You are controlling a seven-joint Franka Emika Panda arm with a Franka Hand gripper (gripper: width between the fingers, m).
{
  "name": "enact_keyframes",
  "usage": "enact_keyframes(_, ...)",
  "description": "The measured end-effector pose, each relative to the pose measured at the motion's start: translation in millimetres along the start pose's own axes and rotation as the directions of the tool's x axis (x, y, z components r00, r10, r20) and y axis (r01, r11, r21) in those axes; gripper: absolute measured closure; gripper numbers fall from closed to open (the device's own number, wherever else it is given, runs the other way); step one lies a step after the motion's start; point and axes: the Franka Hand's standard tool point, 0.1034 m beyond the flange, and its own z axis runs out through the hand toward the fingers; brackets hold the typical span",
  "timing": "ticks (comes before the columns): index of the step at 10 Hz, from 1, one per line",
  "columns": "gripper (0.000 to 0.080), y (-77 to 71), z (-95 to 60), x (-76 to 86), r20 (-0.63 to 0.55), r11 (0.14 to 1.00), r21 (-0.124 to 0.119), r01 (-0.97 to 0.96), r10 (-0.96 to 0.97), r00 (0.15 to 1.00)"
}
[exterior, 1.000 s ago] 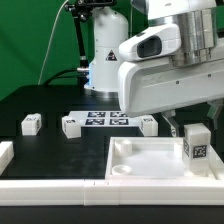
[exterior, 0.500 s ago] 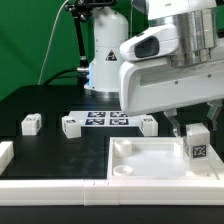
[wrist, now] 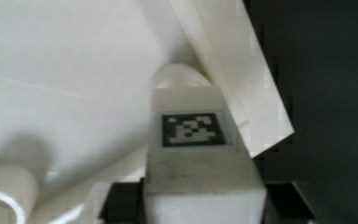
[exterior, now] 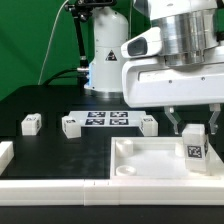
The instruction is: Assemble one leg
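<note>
My gripper [exterior: 193,128] is shut on a leg [exterior: 194,148], a small white post with a black-and-white tag on its side. It holds the leg upright over the near right corner of the large white tabletop [exterior: 150,168]. In the wrist view the leg [wrist: 195,135] runs out from between the two dark fingers [wrist: 130,198], its rounded tip near the tabletop's raised rim [wrist: 247,80]. Whether the leg's lower end touches the corner socket cannot be told.
Three more white legs lie on the black table: one [exterior: 31,124] at the exterior view's left, one [exterior: 70,126] by the marker board [exterior: 104,120], one [exterior: 149,125] at the board's right end. A white rail [exterior: 50,185] runs along the near edge.
The arm with the leg has stayed in place and the wrist has turned. The leg stays over the tabletop's near right corner.
</note>
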Motion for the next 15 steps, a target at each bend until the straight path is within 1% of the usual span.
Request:
enact_keyframes(2,0.0508,-1.1,0.3,-1.8,-0.01,0.976,-0.011,-0.217,0.217,0.976)
enact_keyframes(3,0.0508,-1.6,0.4,-2.7,-0.018,0.957,-0.015,-0.289,0.288,0.957)
enact_keyframes(4,0.0508,-1.8,0.4,-3.2,-0.026,0.92,-0.021,-0.39,0.39,0.92)
enact_keyframes(6,0.0506,-1.5,0.5,-3.1,-0.034,0.874,-0.022,-0.485,0.484,0.874)
enact_keyframes(7,0.0506,-1.2,0.6,-3.3,-0.032,0.826,-0.018,-0.564,0.563,0.826)
enact_keyframes(8,0.0506,-1.0,0.6,-3.4,-0.033,0.807,-0.017,-0.59,0.589,0.807)
enact_keyframes(9,0.0506,-1.1,0.5,-3.3,-0.032,0.834,-0.018,-0.551,0.55,0.834)
enact_keyframes(10,0.0376,-1.2,1.1,-3.8,-0.031,0.854,-0.02,-0.519,0.519,0.854)
enact_keyframes(11,0.0376,-1.3,1.0,-3.8,-0.03,0.876,-0.021,-0.481,0.481,0.876)
enact_keyframes(12,0.0239,-0.9,0.8,-3.1,-0.028,0.929,-0.024,-0.368,0.367,0.93)
enact_keyframes(13,0.0176,-2.2,0.7,-3.9,-0.026,0.955,-0.026,-0.295,0.294,0.955)
enact_keyframes(14,0.0158,-3.0,0.9,-4.7,-0.022,0.983,-0.029,-0.184,0.183,0.983)
enact_keyframes(15,0.0158,-4.6,1.2,-6.4,-0.021,0.991,-0.031,-0.128,0.128,0.992)
